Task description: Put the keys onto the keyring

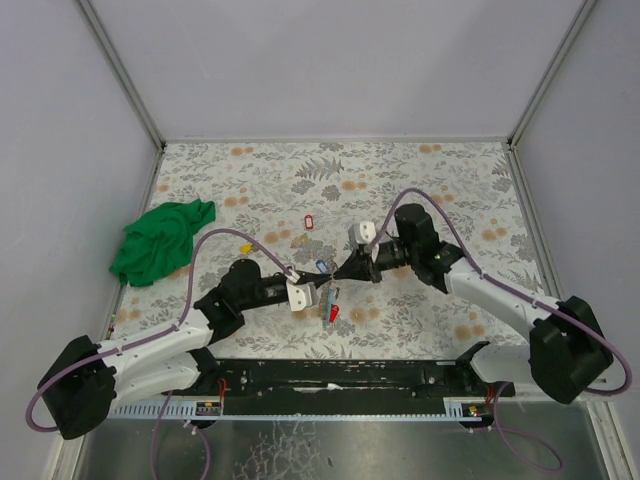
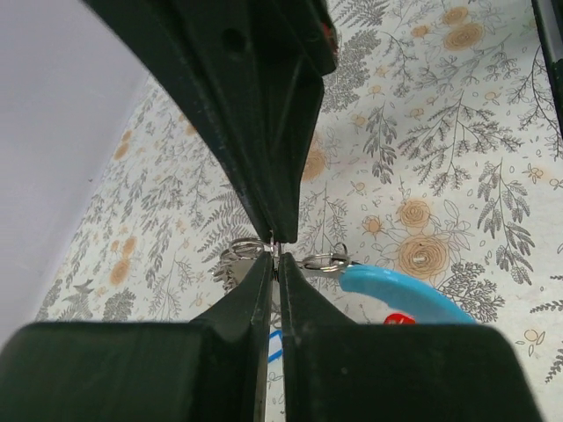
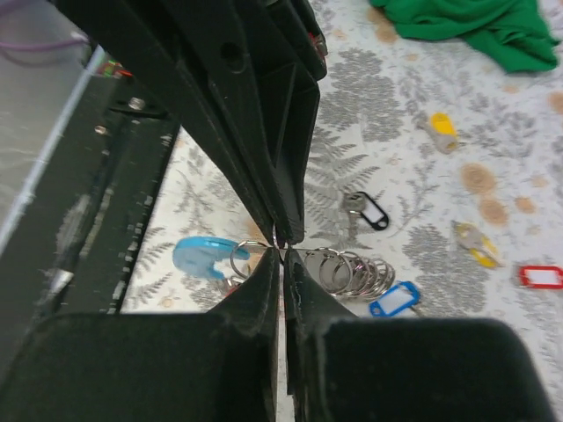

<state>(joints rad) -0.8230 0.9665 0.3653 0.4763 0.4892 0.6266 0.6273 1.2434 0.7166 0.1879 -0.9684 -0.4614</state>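
Both claws meet tip to tip over the middle of the tabletop (image 1: 420, 170), because threading takes two holds on one small thing. My left claw (image 2: 274, 249) is fully closed, pinching the wire of the keyring (image 2: 325, 259) right at its tips. My right claw (image 3: 281, 246) is closed as well, nipping the same bundle of rings from the opposite side.

I judge one side is there to steady the ring while the other works the coil apart, though I cannot tell whether any gap is open. A pale blue tag (image 3: 201, 257) hangs off the bundle and a red tag (image 1: 333, 313) lies under it, so some look to be on already.

The other keys (image 3: 365, 211) lie loose scattered across the tabletop, within reach for the next pick. The cloth (image 1: 160, 240) sits well apart, to the left.
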